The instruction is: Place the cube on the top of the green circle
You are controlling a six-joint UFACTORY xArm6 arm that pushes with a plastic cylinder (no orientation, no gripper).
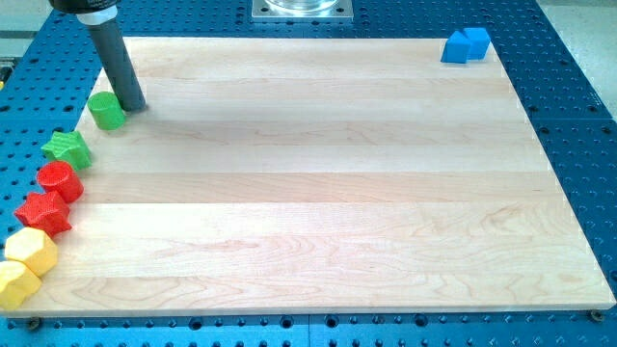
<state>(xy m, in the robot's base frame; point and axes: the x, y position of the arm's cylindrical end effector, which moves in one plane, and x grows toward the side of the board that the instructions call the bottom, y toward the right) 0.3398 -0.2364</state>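
Blue cube [467, 45] sat at the upper right of the frame, near the surface's [318, 183] far corner, right beside a blue triangle. My tip [134, 105], a bare rod end effector with nothing to open and nothing held, stood at the upper left, just beside the green circle [108, 111]. Down the left edge ran a green star [67, 148], a red cylinder [60, 180], a red star [43, 214] and two yellow blocks [30, 251] [16, 284].
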